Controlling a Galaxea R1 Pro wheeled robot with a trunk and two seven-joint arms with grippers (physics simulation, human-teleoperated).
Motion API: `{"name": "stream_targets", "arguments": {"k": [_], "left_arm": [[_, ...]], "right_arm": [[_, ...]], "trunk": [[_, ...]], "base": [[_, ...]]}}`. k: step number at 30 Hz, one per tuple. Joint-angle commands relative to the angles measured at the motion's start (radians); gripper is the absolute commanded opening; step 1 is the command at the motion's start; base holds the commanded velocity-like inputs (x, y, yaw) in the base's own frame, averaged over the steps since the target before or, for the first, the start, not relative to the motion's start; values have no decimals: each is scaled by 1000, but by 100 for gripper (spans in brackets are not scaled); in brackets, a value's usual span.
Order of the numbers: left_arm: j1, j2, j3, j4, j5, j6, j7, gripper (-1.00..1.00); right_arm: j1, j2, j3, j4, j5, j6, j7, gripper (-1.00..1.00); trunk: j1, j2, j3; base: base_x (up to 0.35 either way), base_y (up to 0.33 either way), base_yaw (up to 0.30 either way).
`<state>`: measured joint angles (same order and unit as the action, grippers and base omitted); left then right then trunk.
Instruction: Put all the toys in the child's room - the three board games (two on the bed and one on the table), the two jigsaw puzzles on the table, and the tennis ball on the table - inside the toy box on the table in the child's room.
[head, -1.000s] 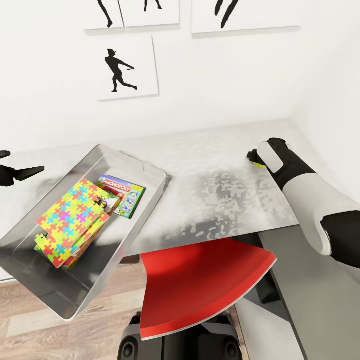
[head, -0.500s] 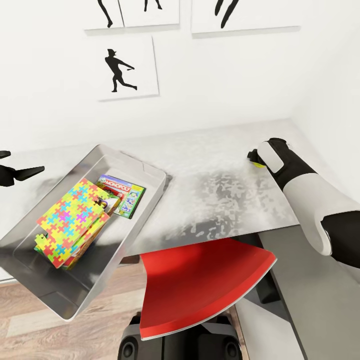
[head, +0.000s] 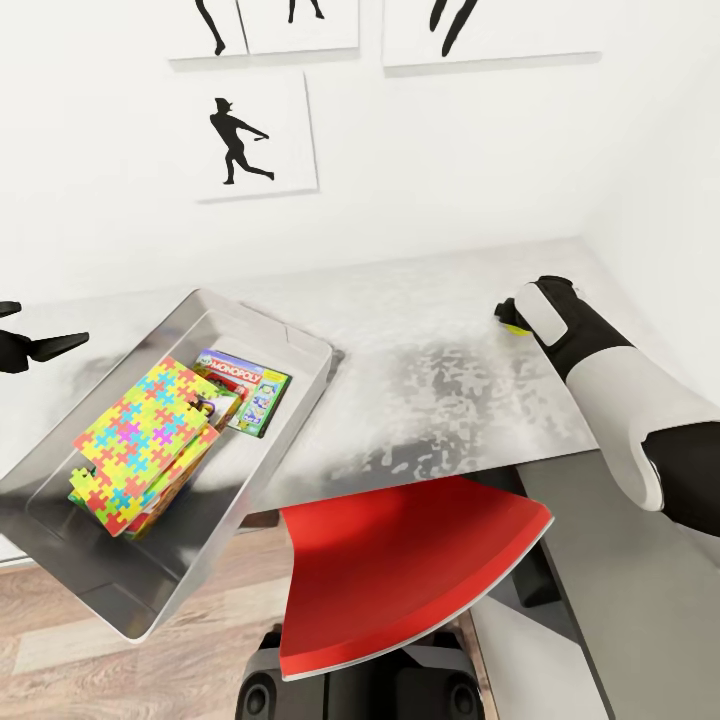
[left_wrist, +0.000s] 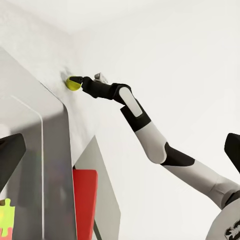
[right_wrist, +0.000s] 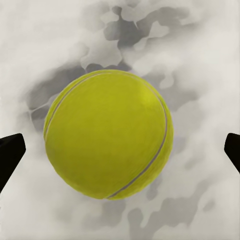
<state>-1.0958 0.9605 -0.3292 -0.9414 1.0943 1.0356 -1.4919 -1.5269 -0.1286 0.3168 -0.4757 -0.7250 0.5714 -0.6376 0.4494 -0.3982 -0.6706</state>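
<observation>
The right gripper (head: 512, 316) is seen at the right of the head view, its jaws spread wide on either side of the yellow-green tennis ball (right_wrist: 108, 134), which rests on the pale table (head: 430, 350) with a gap left at each fingertip. At the left edge of that view the left gripper (head: 35, 340) hangs with its jaws apart and nothing between them. The toy box (head: 290, 345) sits at lower left, holding the jigsaw puzzles (head: 140, 430) and a Monopoly board game (head: 243, 386).
</observation>
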Motion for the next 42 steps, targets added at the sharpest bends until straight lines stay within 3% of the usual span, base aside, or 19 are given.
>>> {"name": "stream_targets", "arguments": {"k": [1,42], "left_arm": [[-2,1,-6,1,2,11,-7,100],[-2,1,-7,1,1,11,-7,100]], "right_arm": [[-1,-1,8,-1,-8,5,-7,100],[-11,8,8,-1,-7,16,-20,100]], "trunk": [[1,-2,-1],[1,-2,-1]], "base": [[0,0,0],[0,0,0]]}}
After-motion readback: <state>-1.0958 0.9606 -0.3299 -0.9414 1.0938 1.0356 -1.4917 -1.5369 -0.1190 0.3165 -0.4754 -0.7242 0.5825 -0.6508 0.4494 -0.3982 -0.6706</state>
